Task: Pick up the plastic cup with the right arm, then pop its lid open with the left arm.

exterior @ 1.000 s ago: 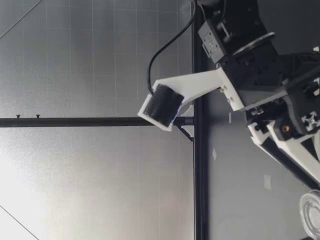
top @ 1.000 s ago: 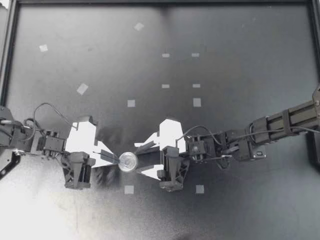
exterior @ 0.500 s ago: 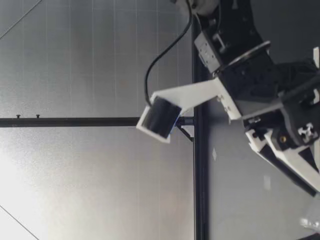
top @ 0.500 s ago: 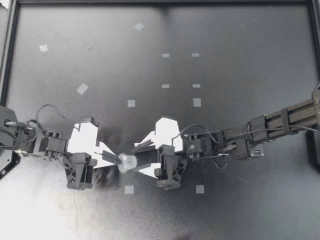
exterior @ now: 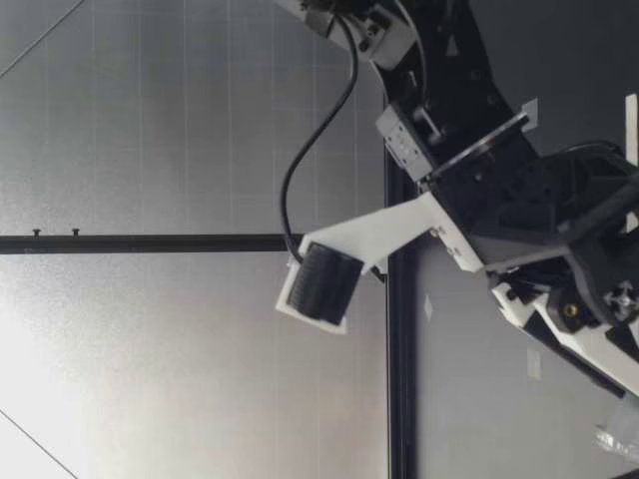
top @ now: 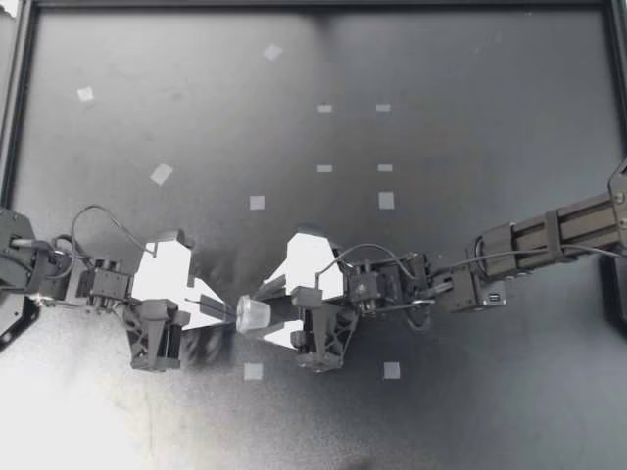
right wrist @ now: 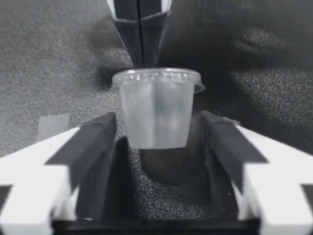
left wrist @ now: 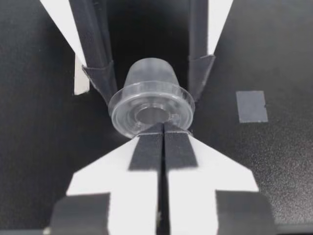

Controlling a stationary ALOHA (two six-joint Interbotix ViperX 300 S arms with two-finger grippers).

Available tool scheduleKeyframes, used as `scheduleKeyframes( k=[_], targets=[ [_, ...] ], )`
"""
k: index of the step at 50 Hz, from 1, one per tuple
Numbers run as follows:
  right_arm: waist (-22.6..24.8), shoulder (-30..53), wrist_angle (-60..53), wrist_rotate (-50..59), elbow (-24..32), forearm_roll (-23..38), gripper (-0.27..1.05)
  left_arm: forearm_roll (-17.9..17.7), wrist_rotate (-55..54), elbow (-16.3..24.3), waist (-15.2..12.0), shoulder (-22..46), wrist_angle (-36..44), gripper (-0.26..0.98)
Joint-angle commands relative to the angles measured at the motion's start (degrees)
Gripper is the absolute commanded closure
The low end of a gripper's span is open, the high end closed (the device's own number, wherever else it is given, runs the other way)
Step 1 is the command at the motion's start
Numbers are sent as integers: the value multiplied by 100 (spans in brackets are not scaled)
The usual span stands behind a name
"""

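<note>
Top view places the cup (top: pixel 252 313) near the front of the table (top: pixel 441 196), directly between the left gripper (top: pixel 227 312) and the right gripper (top: pixel 267 312), which face each other across it. The cup is tipped over. Its long axis runs along the line joining the two grippers, rim toward the left gripper and base toward the right. The left gripper's fingers are pressed together, tips against the rim; they do not pinch it. The right gripper's fingers are spread, one on each side of the cup body, with gaps showing in the right wrist view (right wrist: pixel 156 112). Both grippers are equally close. The cup is small, clear plastic, tapered, with a flanged rim, and apparently empty.
</note>
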State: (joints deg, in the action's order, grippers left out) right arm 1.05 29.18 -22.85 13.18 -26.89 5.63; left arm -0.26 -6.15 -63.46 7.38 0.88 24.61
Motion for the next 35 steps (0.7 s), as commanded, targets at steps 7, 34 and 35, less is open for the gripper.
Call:
scheduleKeyframes(
  k=[7, 34, 35],
  targets=[
    [-44, -211, 158, 18, 114, 114, 39, -9, -9, 9, 9, -158, 26, 84],
    [-79, -1600, -2918, -9, -1644, 211, 49, -589, -2505, -589, 26, -1081, 2566, 83],
    [-79, -1600, -3226, -9, -1740, 211, 49, -589, -2672, -580, 26, -1046, 2698, 83]
  ],
)
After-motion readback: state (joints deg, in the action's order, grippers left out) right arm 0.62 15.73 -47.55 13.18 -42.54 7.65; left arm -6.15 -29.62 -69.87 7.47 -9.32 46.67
